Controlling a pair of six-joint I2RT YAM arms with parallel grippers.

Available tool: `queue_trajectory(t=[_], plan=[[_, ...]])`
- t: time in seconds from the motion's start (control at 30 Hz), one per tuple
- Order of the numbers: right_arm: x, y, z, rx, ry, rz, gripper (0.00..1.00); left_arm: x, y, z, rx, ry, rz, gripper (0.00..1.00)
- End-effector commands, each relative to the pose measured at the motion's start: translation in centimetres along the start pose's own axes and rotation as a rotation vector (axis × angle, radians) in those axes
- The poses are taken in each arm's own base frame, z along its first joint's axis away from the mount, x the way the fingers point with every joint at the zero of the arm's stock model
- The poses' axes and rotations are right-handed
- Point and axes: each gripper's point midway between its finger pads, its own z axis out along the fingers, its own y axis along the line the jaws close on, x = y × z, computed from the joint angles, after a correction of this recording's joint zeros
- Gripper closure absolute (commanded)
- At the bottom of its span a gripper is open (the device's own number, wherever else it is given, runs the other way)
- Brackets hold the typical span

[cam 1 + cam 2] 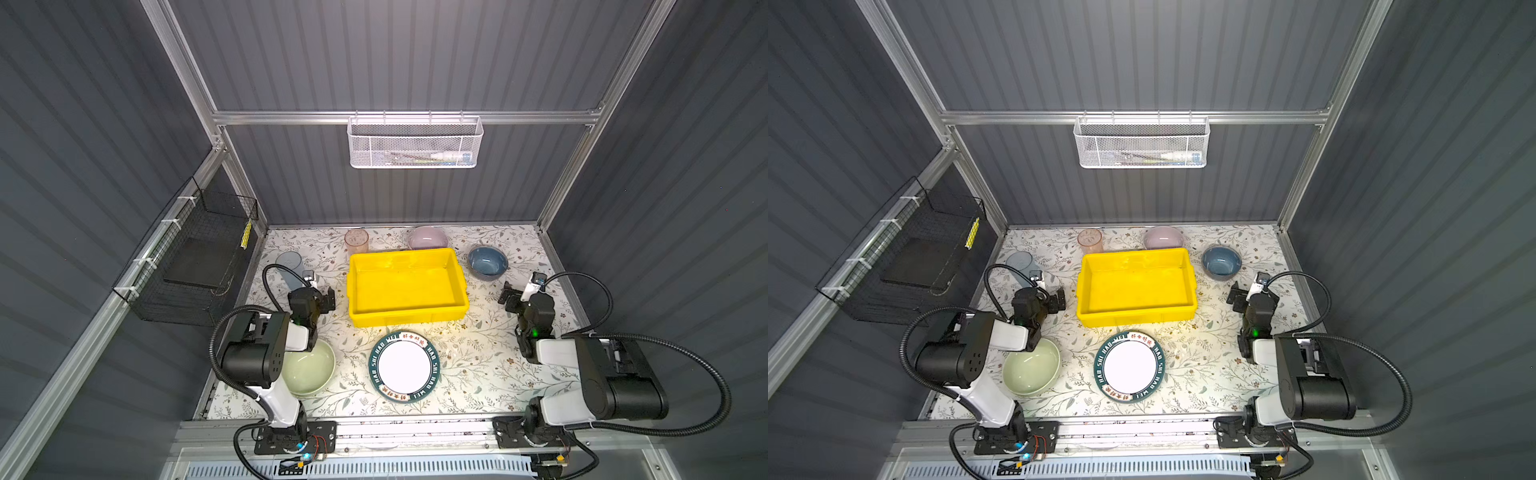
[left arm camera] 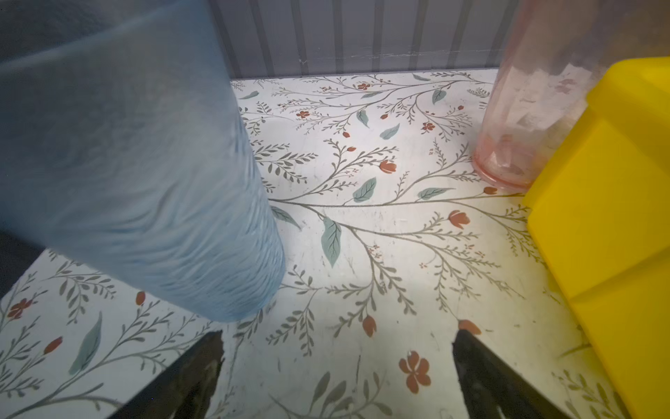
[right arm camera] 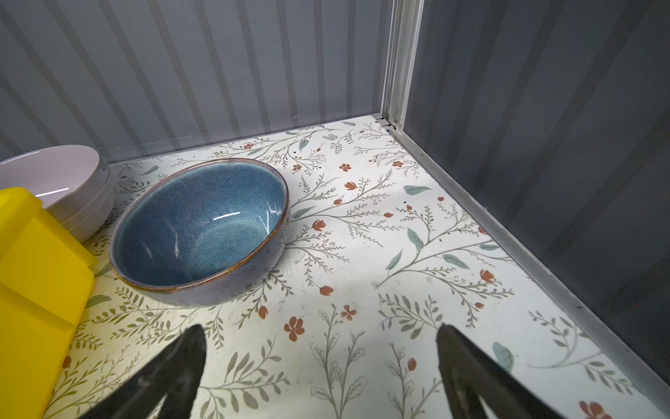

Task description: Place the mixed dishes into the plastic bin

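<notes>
Both sets of jaws gape wide, holding nothing — blue tumbler stands just ahead of the left gripper, blue bowl ahead of the right gripper — yellow bin sits between the two

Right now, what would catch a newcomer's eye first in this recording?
The bright yellow rectangular plastic bin, empty, dominates the middle of the floral table. Just in front of it lies the round green-rimmed lettered plate, with a pale green bowl to its left, partly under the left arm.
</notes>
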Motion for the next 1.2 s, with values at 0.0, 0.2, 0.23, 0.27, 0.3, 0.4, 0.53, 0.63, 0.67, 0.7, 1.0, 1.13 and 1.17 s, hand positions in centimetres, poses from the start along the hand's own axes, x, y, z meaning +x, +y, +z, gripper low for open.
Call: queue_trajectory(t=[0.0, 0.2, 0.23, 0.27, 0.3, 0.4, 0.53, 0.63, 0.67, 0.7, 1.0, 1.13, 1.17], plan=[[-0.9, 0.2, 0.1, -0.013, -0.033, -0.005, 0.01, -0.1, 0.1, 0.0, 0.005, -0.008, 0.014, 0.0], [-0.9, 0.2, 0.1, -0.014, -0.032, -0.005, 0.01, 0.0, 0.1, 0.1, 0.005, -0.007, 0.015, 0.0], [-0.9, 0.2, 0.1, -0.014, -0.032, -0.005, 0.01, -0.1, 0.1, 0.0, 0.004, -0.007, 0.014, 0.0], [-0.9, 0.2, 0.1, -0.013, -0.032, -0.005, 0.01, 0.0, 0.0, 0.1, 0.006, -0.005, 0.015, 0.0], [-0.9, 0.1, 0.1, -0.012, -0.031, -0.005, 0.01, 0.0, 0.0, 0.1, 0.006, -0.005, 0.014, 0.0], [-0.8, 0.2, 0.1, -0.013, -0.028, -0.006, 0.01, 0.0, 0.1, 0.1, 0.007, 0.0, 0.01, 0.0], [-0.9, 0.2, 0.2, -0.014, -0.028, -0.006, 0.01, 0.0, 0.3, 0.2, 0.001, 0.002, 0.005, 0.0], [-0.8, 0.2, 0.2, -0.014, -0.026, -0.006, 0.01, 0.0, 0.3, 0.2, -0.001, 0.0, 0.003, 0.0], [-0.8, 0.2, 0.2, -0.014, -0.027, -0.006, 0.01, 0.0, 0.3, 0.2, -0.001, 0.0, 0.004, 0.0], [-0.9, 0.2, 0.2, -0.013, -0.028, -0.006, 0.01, 0.0, 0.3, 0.2, 0.0, 0.0, 0.003, 0.0], [-1.4, -0.1, 0.0, 0.006, -0.042, -0.001, 0.01, -0.8, 1.4, -0.5, -0.06, -0.022, -0.019, 0.0], [-2.3, -0.3, -0.1, 0.031, -0.001, -0.008, 0.01, -2.7, 2.0, -1.8, -0.085, -0.042, -0.03, 0.0], [-2.6, -0.5, -0.2, 0.05, 0.022, -0.007, 0.01, -3.2, 2.1, -2.2, -0.086, -0.047, -0.029, 0.0]])
